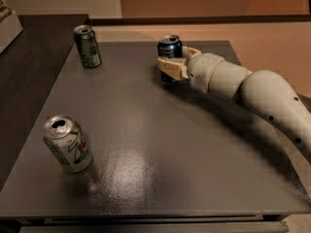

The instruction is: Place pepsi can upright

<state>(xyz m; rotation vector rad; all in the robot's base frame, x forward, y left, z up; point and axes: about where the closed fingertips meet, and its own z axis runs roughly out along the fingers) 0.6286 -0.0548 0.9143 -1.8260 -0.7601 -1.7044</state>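
Observation:
The pepsi can (169,46), dark navy with a silver top, stands upright at the far middle of the dark table (160,144). My gripper (173,58) reaches in from the right on a cream arm and is shut on the pepsi can. One cream finger (170,68) crosses the can's front, and the other shows behind it on the right. The can's base is at the table surface; I cannot tell whether it touches.
A green can (88,46) stands upright at the far left. A white-silver can (67,143) with red and green print stands tilted-looking near the front left. A white box (7,25) sits beyond the left edge. The table's far edge lies just behind the pepsi can.

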